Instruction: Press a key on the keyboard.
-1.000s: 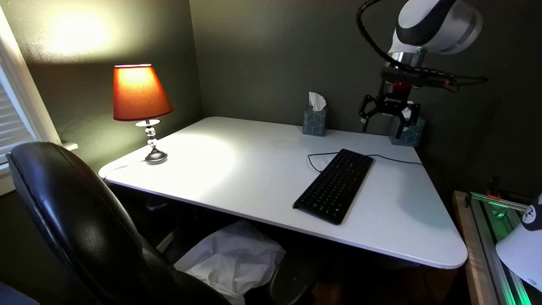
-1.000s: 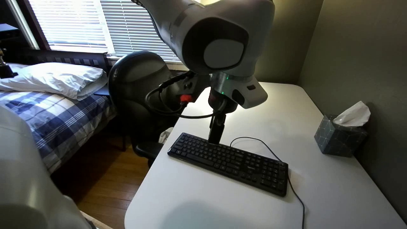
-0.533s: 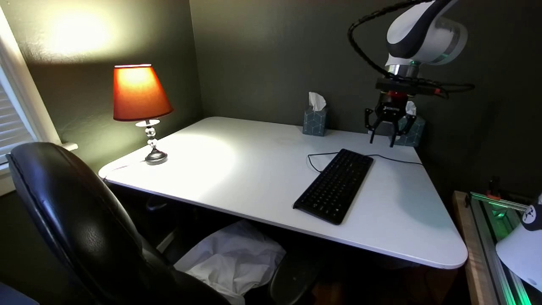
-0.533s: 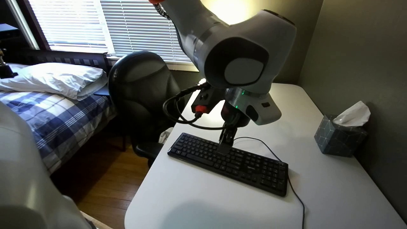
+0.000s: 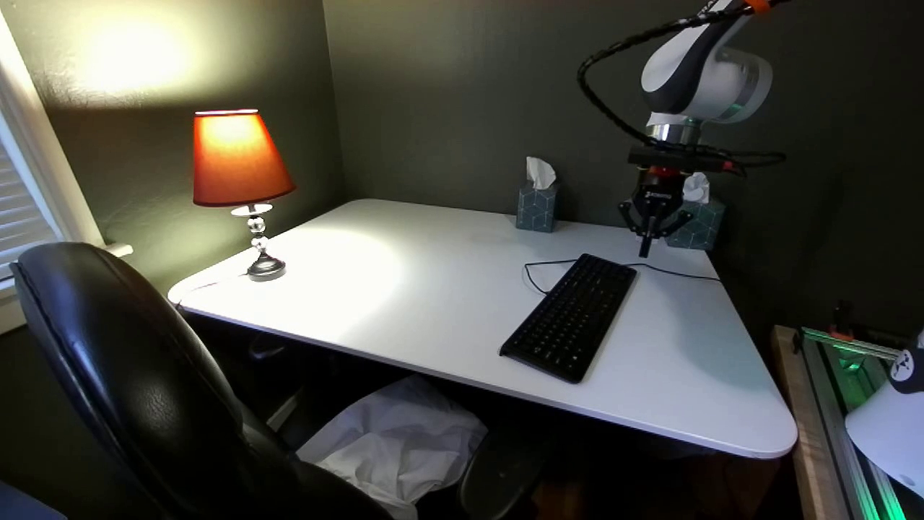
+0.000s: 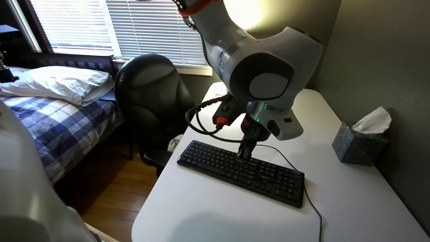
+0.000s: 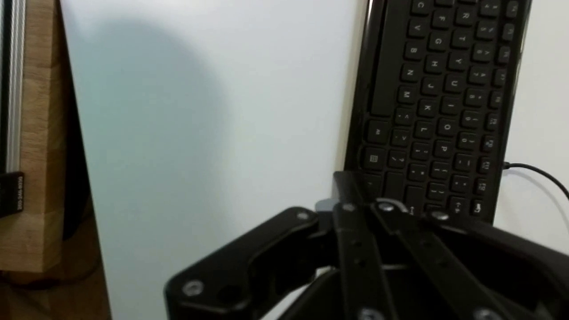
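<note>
Keyboard (image 5: 574,315): flat, black | keys (image 7: 430,86): black, white-lettered | cable (image 6: 320,225): thin, black | gripper (image 5: 644,250): together

I remotely operate a white-grey arm (image 6: 292,43) with a black joint panel (image 6: 239,75), green indicator lights (image 6: 265,106), an orange-red band (image 6: 198,7), a black ribbed cable (image 5: 653,32) and a red plug (image 6: 222,121), terminating in a black tool (image 5: 644,248) with silver screw heads (image 7: 193,288).

fingers (image 7: 350,189) together | keyboard (image 7: 429,106) partly behind them | white desk (image 7: 284,111) alongside
</note>
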### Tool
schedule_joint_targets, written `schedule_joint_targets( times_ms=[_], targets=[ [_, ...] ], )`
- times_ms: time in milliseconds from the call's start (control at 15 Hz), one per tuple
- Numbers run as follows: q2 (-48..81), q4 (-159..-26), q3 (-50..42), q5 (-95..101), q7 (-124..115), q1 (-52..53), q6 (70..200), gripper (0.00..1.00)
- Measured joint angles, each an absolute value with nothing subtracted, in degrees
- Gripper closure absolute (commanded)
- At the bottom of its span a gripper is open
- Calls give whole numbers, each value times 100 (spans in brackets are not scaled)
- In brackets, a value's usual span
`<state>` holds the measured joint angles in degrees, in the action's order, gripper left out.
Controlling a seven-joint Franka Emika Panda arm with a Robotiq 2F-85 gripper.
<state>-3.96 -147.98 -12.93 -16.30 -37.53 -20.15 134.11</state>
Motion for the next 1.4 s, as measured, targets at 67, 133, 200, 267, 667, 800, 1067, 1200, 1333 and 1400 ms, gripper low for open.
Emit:
schedule_joint_targets(
  times_ms=[67, 133, 200, 267, 667, 800, 1067, 1200, 1333, 1400],
  targets=[
    [-320, -14762, -1308, -1650, -3742, -2014, 13411, 100],
    [-242, -14729, -1322, -1667, -3732, -2013, 13411, 100],
    [-165, -14696, -1336, -1678, -3720, -2011, 13411, 100],
    [-88, -14668, -1347, -1687, -3709, -2011, 13411, 100],
    [333, -14481, -1422, -1883, -3560, -2006, 13411, 100],
    [463, -14410, -1442, -1980, -3475, -2005, 13411, 100],
    [692, -14266, -1484, -2151, -3328, -2005, 13411, 100],
    [784, -14202, -1488, -2241, -3216, -2004, 13411, 100],
    [860, -14139, -1488, -2333, -3071, -1988, 13411, 100],
    [896, -14111, -1488, -2369, -2992, -1975, 13411, 100]
  ],
)
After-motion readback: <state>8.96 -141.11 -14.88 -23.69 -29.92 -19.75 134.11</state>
